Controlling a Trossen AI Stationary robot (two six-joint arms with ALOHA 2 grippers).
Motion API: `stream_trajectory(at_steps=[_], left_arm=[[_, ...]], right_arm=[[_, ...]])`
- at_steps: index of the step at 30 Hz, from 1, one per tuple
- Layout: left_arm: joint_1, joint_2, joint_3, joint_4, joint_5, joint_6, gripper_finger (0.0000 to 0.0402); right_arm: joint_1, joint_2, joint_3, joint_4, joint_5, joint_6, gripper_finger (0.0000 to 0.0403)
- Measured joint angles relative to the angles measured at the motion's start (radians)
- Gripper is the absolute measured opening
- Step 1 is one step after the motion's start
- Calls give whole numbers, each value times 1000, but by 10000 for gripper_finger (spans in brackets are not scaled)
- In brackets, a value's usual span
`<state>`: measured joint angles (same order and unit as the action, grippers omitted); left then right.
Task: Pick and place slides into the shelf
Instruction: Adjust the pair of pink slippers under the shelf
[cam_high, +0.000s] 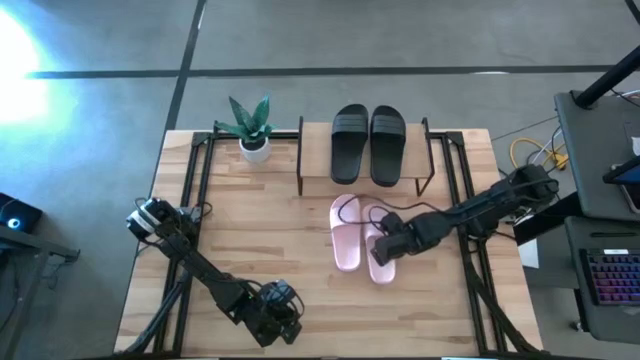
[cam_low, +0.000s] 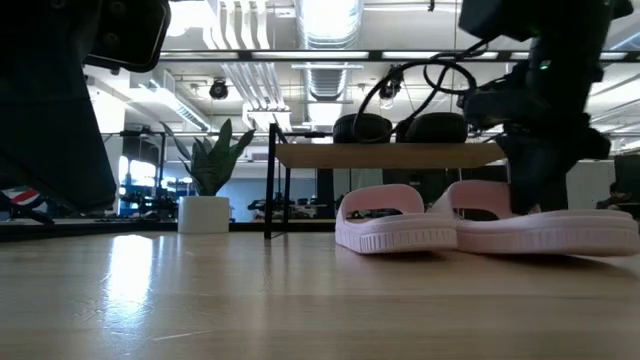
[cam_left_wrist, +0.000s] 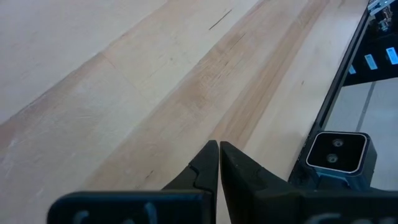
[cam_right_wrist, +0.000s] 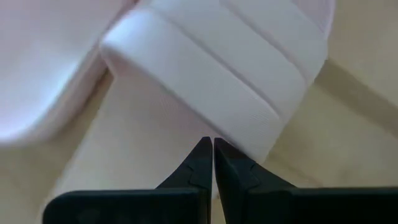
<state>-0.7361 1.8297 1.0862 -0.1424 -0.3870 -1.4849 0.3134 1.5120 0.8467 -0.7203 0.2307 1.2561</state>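
Fingertips of the right gripper (cam_right_wrist: 212, 144) are pressed together with nothing between them, poised just over the wide strap of the nearer pink slide (cam_high: 381, 262), which lies flat beside its partner (cam_high: 347, 236) just ahead of them. Farther ahead stands the shelf (cam_high: 314, 163), with the black pair (cam_high: 368, 143) already resting side by side on its top board.

These slides look like moulded foam — light, slightly springy, with a matte ribbed strap that should not slip. That strap arches clear of the footbed, so it seems the best place to pinch; the thick sole would probably be too wide for the jaws. To do so the fingers would first have to spread.

Off to the near left corner, the left gripper (cam_left_wrist: 219, 149) waits with its tips closed over bare board. Smooth pale wood makes up the table (cam_high: 260, 230), a small potted plant (cam_high: 252, 128) stands beside the shelf, and beyond is a bright open room with ceiling ducts.
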Motion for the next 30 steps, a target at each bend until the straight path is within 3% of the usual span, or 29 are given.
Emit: stream_trajectory(at_steps=[11, 25, 30], left_arm=[[4, 0, 0, 0, -1, -1, 2], [4, 0, 2, 2, -4, -2, 2], [4, 0, 2, 2, -3, -2, 2]], right_arm=[[-72, -5, 0, 56, 18, -52, 9], [35, -99, 0, 47, -448, -169, 9], [90, -64, 0, 48, -435, -143, 9]])
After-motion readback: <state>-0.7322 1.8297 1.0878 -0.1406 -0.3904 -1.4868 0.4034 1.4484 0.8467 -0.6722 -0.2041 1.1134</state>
